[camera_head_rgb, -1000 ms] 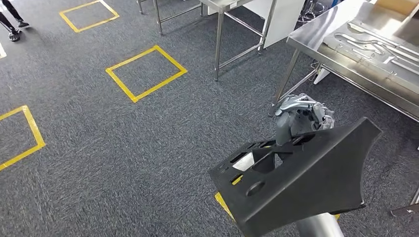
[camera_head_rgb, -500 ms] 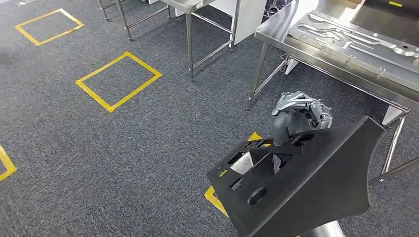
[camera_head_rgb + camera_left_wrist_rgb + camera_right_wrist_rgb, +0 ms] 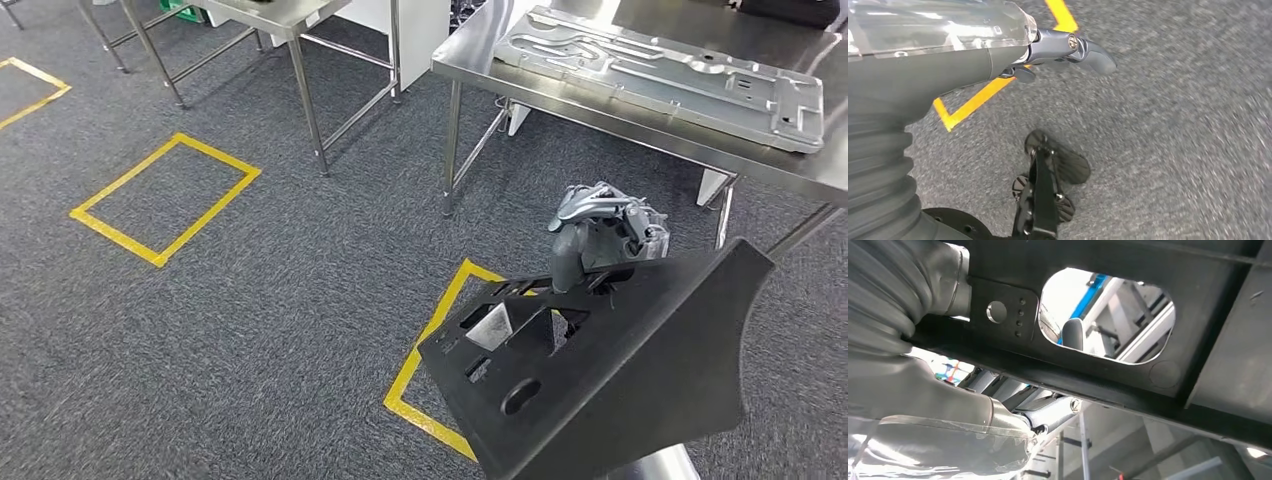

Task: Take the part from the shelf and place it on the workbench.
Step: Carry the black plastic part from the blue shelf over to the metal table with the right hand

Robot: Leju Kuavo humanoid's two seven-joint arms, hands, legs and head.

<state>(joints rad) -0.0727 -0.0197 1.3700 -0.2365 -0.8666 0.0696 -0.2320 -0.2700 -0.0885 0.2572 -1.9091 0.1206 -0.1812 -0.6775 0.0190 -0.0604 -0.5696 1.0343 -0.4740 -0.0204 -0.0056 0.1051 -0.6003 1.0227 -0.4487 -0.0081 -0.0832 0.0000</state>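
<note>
The part (image 3: 610, 370) is a large black plastic bracket with cut-out holes, held low in the head view in front of my body. My right hand (image 3: 605, 235) grips its far upper edge, fingers curled over the rim. The right wrist view looks along the part's underside (image 3: 1128, 375), with my right hand (image 3: 948, 440) pressed under a rib and its fingers (image 3: 1048, 412) against it. The steel workbench (image 3: 600, 105) stands ahead at the upper right. My left hand (image 3: 998, 50) hangs over the carpet, holding nothing, thumb (image 3: 1088, 50) stretched out.
A pressed metal panel (image 3: 660, 70) lies on the workbench top. The bench's legs (image 3: 452, 150) stand just beyond the part. Another steel table (image 3: 270, 15) stands at the back left. Yellow tape squares (image 3: 165, 195) mark the grey carpet, one (image 3: 430, 340) under the part.
The whole view has shifted: the camera has turned toward the workbench, which now sits nearer the picture's middle. My right hand keeps the same hold on the part.
</note>
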